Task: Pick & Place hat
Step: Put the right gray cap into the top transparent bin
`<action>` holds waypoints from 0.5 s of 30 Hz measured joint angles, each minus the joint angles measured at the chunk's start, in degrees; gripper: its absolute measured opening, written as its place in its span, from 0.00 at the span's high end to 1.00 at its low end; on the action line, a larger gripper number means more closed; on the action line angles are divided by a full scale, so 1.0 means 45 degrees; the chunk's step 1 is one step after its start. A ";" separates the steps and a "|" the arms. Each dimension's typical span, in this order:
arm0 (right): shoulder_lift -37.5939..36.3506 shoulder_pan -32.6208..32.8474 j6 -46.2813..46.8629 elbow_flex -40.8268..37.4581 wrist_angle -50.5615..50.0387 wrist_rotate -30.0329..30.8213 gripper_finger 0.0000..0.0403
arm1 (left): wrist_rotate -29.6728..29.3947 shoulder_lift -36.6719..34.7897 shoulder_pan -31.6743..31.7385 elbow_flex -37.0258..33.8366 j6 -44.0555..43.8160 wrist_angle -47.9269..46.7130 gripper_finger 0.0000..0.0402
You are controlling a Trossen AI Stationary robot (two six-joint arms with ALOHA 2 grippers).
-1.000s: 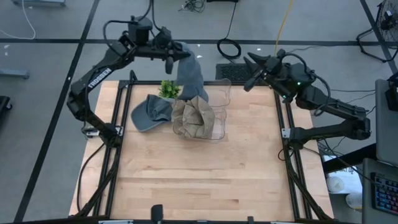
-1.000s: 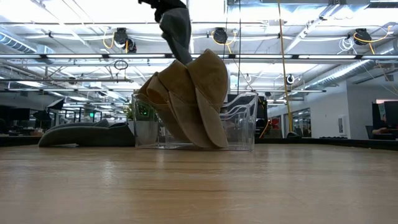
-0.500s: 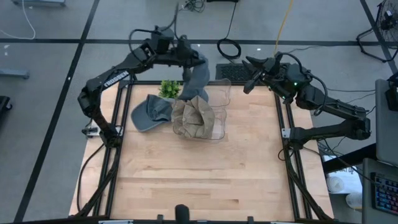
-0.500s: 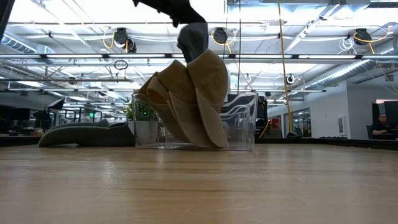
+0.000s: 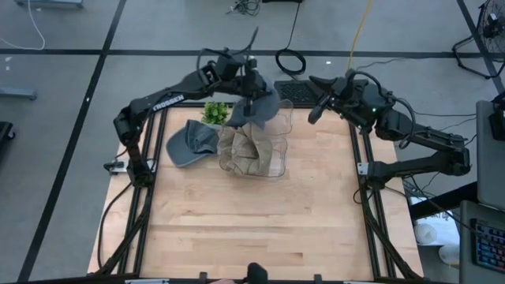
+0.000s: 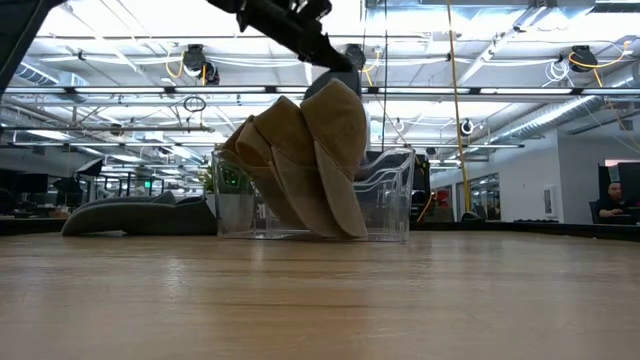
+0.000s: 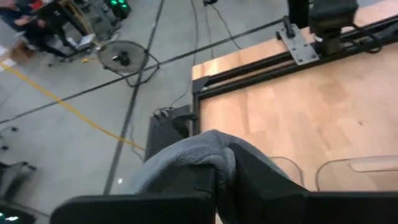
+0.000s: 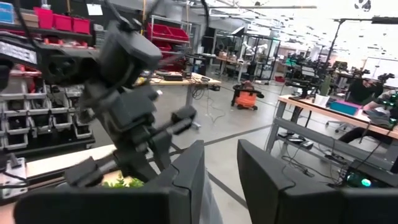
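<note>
The grey hat (image 5: 263, 106) hangs bunched in the left gripper (image 5: 251, 88), whose fingers (image 7: 186, 180) are clamped shut on a fold of its cloth, just over the far edge of the clear bin (image 5: 278, 150). That bin, at the far middle of the table (image 5: 260, 229), already holds tan hats (image 5: 246, 150) stacked high and leaning over its near wall. A second grey cap (image 5: 192, 142) lies flat just to the left of the bin, with a small green plant (image 5: 213, 112) at the bin's far left corner.

To place well, the left arm should probably carry the hat further over the bin's open part behind the tan stack, lower it until the cloth settles, and only then let go; a release too near the rim could let it slide off outside.

Against the picture a second ago, the left gripper has swung rightward from beyond the plant to above the bin's far edge, and the hat has dropped lower and spread. The right gripper (image 5: 313, 99) waits off the bin's far right, its fingers (image 8: 180, 177) narrowly parted around nothing, barely shifted.
</note>
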 joint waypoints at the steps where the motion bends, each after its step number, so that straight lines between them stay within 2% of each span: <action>1: 0.0000 0.0038 -0.0014 0.0000 -0.0003 -0.0001 0.80 | 0.0148 0.0097 0.0000 0.0000 0.0001 -0.0046 0.94; 6: 0.0000 0.0178 -0.0025 0.0000 0.0000 -0.0001 0.80 | 0.0156 0.0483 -0.0028 0.0000 -0.0080 -0.0486 0.94; 15: 0.0000 0.0200 -0.0030 0.0000 0.0010 -0.0001 0.80 | -0.0889 0.0823 0.0121 0.0002 -0.0789 -0.1516 0.94</action>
